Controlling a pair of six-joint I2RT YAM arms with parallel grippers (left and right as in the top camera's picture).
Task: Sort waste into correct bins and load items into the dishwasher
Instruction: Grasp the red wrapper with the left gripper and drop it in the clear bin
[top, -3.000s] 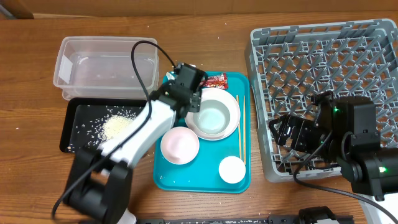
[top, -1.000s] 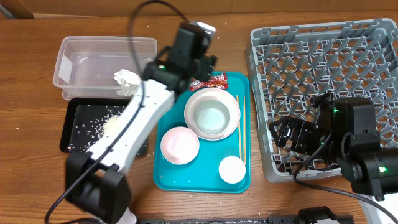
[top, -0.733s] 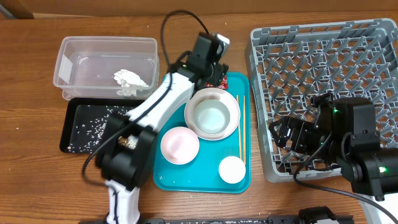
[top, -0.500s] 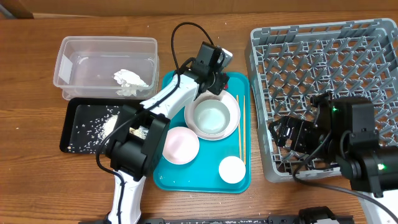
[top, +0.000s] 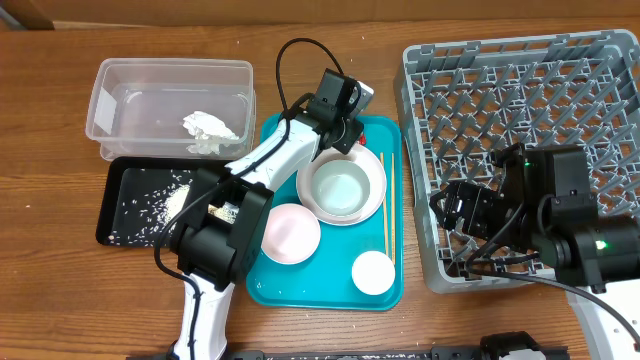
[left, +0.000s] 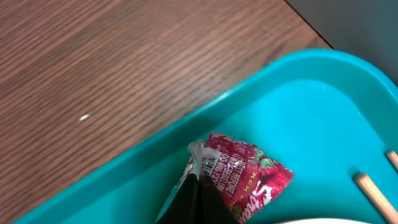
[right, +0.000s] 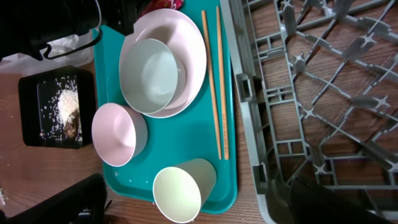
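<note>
My left gripper is at the far edge of the teal tray, shut on the corner of the red snack wrapper, which still lies on the tray. The crumpled napkin lies in the clear tub. Rice is in the black tray. On the teal tray are a white bowl on a pink plate, a pink bowl, a white cup and chopsticks. My right gripper hangs open and empty over the grey dish rack's left edge.
Loose rice grains dot the floor of the black tray. The left arm stretches from the table's near edge across the teal tray's left side. A black cable loops above the tray's far edge.
The left gripper swung from beside the tub, where the napkin now lies, over to the tray's far edge and closed on the wrapper. The right arm shifted slightly.
</note>
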